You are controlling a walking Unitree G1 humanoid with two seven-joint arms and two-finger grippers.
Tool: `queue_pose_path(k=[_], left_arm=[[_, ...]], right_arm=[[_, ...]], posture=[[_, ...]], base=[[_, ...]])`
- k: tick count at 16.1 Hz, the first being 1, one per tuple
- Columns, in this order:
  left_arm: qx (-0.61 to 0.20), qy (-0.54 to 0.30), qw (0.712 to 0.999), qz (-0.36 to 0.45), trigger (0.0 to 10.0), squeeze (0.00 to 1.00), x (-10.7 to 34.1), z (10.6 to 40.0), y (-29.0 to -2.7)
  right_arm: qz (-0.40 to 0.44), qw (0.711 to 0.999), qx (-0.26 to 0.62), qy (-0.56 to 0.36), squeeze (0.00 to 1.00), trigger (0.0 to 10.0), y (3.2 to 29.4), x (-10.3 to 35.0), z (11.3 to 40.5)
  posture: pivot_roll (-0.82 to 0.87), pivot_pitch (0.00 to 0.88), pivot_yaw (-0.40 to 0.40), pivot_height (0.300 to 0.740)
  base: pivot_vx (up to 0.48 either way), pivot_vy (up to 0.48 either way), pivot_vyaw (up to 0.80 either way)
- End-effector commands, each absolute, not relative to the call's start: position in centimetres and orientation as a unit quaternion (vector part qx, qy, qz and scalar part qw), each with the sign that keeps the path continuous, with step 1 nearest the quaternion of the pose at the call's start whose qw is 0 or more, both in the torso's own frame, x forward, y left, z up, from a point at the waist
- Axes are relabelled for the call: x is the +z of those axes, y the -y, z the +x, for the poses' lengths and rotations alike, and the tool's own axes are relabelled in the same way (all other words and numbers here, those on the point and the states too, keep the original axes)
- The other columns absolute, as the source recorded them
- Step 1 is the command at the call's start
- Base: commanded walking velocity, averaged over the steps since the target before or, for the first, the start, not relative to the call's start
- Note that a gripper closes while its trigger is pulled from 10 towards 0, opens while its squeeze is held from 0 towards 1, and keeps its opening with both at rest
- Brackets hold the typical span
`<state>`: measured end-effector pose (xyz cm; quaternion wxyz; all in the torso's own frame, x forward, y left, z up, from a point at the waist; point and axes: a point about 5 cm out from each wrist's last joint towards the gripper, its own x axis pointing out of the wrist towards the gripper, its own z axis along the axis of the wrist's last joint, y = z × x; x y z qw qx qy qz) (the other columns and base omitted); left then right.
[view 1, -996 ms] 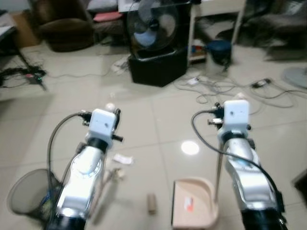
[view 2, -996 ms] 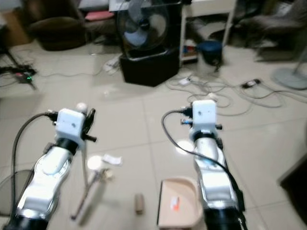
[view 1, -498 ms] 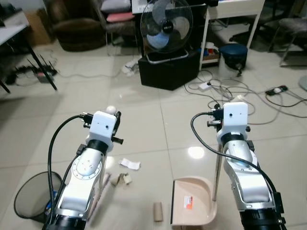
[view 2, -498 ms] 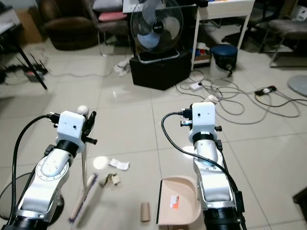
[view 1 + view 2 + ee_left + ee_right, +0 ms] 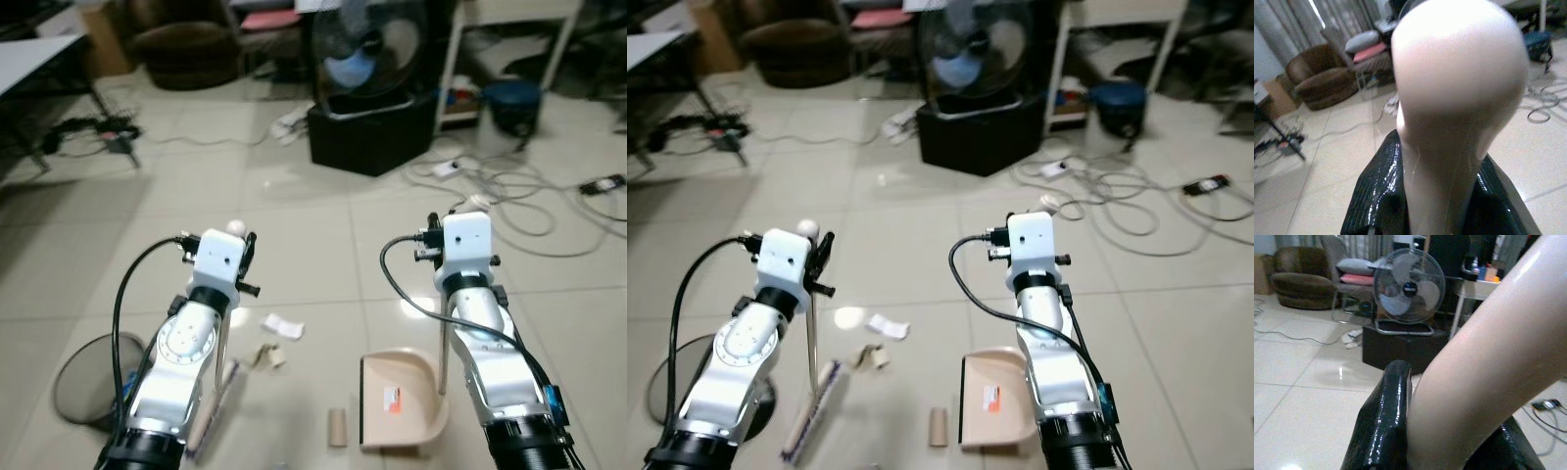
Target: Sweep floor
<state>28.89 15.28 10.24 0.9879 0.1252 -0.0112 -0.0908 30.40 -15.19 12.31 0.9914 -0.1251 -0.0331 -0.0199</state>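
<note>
Sweeping gear is set to meet low in the frame: the left gripper (image 5: 813, 262) clamps the broom (image 5: 811, 392) upright beside the paper scraps (image 5: 879, 338), while the right gripper (image 5: 443, 257) pinches the dustpan (image 5: 400, 399) handle, pan mouth facing that litter.

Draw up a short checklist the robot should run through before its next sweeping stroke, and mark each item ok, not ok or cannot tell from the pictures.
1. Left gripper holds the broom handle, jaws shut on it: ok.
2. Right gripper holds the dustpan handle, jaws shut on it: ok.
3. Dustpan sits flat on the floor, open side toward the litter: ok.
4. Litter lies between broom and pan: paper scrap, crumpled bit and cardboard tube: ok.
5. Broom bristles touch the floor: cannot tell.
6. Waste basket stands beside the left arm, close to the broom's swing: not ok.
</note>
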Motion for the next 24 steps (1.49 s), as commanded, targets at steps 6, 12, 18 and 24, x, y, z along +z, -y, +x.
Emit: queue_pose_path(k=[6, 12, 18, 24], left_arm=[[-0.081, 0.033, 0.994, 0.060, 10.0, 0.00, 9.5, 30.3, -13.6], [-0.083, 0.047, 0.994, 0.047, 10.0, 0.00, 9.2, 31.4, -11.2], [-0.039, 0.051, 0.998, -0.007, 10.0, 0.00, 9.8, 32.5, -10.3], [-0.058, 0.083, 0.982, -0.161, 10.0, 0.00, 13.9, 34.1, -8.4]], right_arm=[[-0.160, 0.983, 0.005, 0.093, 0.00, 10.0, 14.4, 12.1, 31.6], [-0.185, 0.973, 0.038, 0.130, 0.00, 10.0, 10.9, 11.1, 32.1], [-0.169, 0.973, 0.104, 0.115, 0.00, 10.0, 6.1, 9.4, 31.4], [-0.130, 0.984, 0.068, 0.103, 0.00, 10.0, 6.8, 9.1, 31.7]], posture=[[-0.03, 0.209, 0.136, 0.740], [-0.03, 0.268, 0.145, 0.740], [-0.01, 0.277, 0.146, 0.740], [-0.02, 0.237, 0.144, 0.740]], base=[[0.000, 0.000, 0.00], [0.000, 0.000, 0.00], [0.000, 0.000, 0.00], [0.000, 0.000, 0.00]])
